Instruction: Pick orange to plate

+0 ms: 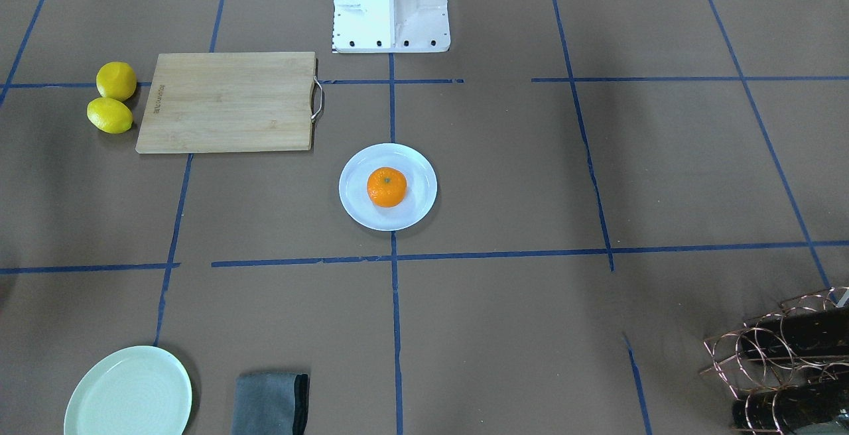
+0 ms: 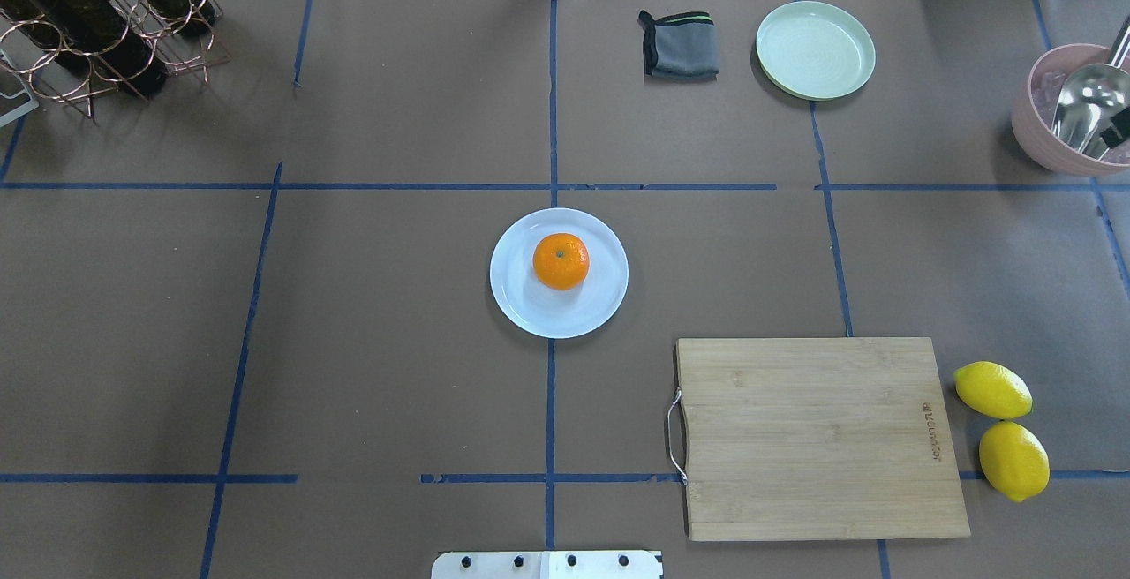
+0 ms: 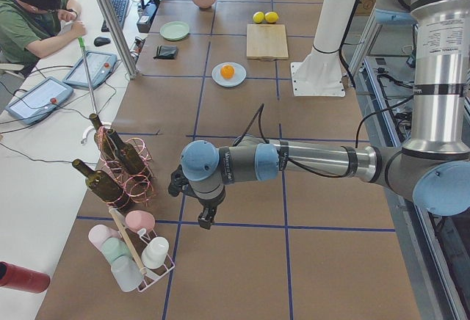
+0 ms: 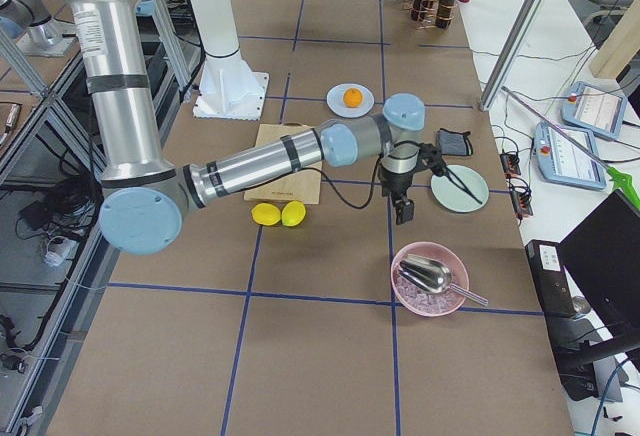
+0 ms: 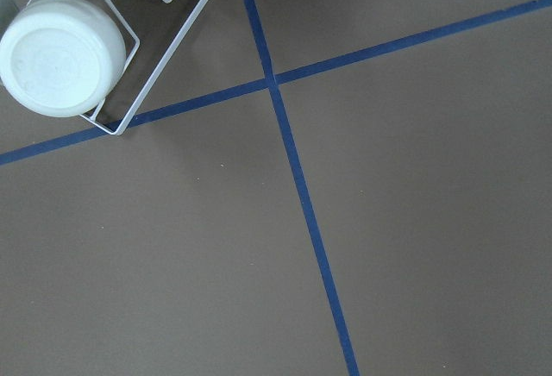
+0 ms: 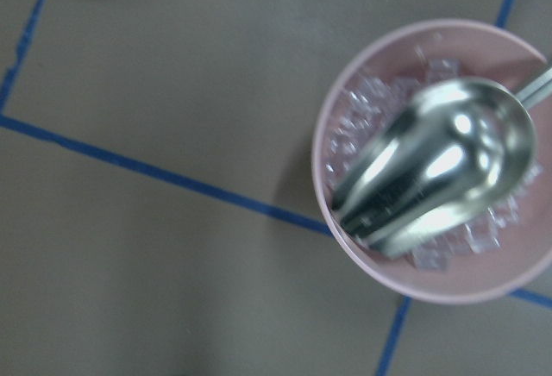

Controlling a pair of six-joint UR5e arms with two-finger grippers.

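Observation:
The orange rests stem-up on the white plate at the middle of the table, also seen from the front as the orange on the plate. My left gripper hangs over bare table far from the plate, near the bottle rack. My right gripper hovers between the pink bowl and the mint-green plate. Both show only in the side views, and both are open. Neither wrist view shows fingers.
A wooden cutting board lies right of the plate, with two lemons beyond it. Mint-green plate, grey cloth and pink bowl with ice and a scoop sit at the far right. Wine rack far left.

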